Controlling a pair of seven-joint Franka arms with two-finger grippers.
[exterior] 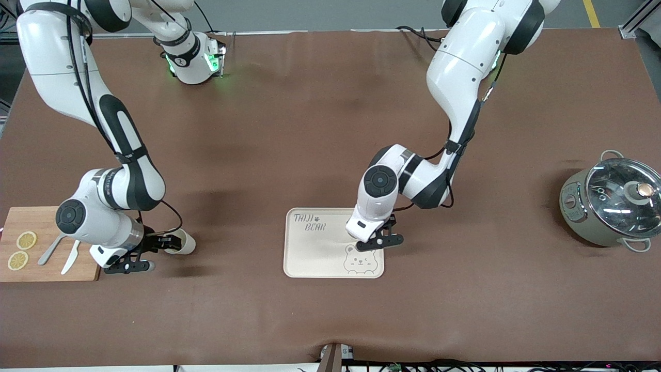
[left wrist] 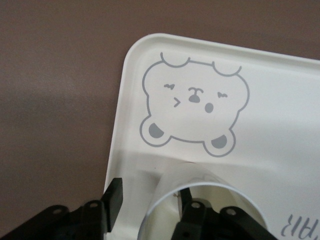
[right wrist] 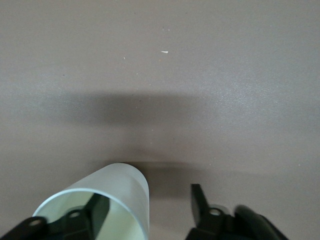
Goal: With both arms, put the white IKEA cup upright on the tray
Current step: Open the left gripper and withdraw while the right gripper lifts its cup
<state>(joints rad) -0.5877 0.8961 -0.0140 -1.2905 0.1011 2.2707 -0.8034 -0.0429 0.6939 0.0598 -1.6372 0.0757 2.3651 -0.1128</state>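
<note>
The cream tray (exterior: 315, 250) with the bear face lies mid-table. My left gripper (exterior: 381, 241) is low over the tray's edge toward the left arm's end. In the left wrist view (left wrist: 150, 192) it is open, one finger inside a white cup (left wrist: 192, 180) that stands on the tray (left wrist: 280, 100), the other finger outside the cup wall. That cup is hidden in the front view. My right gripper (exterior: 161, 245) is low beside the cutting board. It is open (right wrist: 148, 196) with one finger inside a second white cup (exterior: 185, 243) (right wrist: 120, 186) that stands upright on the brown table.
A wooden cutting board (exterior: 51, 268) with two lemon slices, a fork and a knife lies at the right arm's end. A grey pot (exterior: 612, 204) with a glass lid stands at the left arm's end. Brown mat covers the table.
</note>
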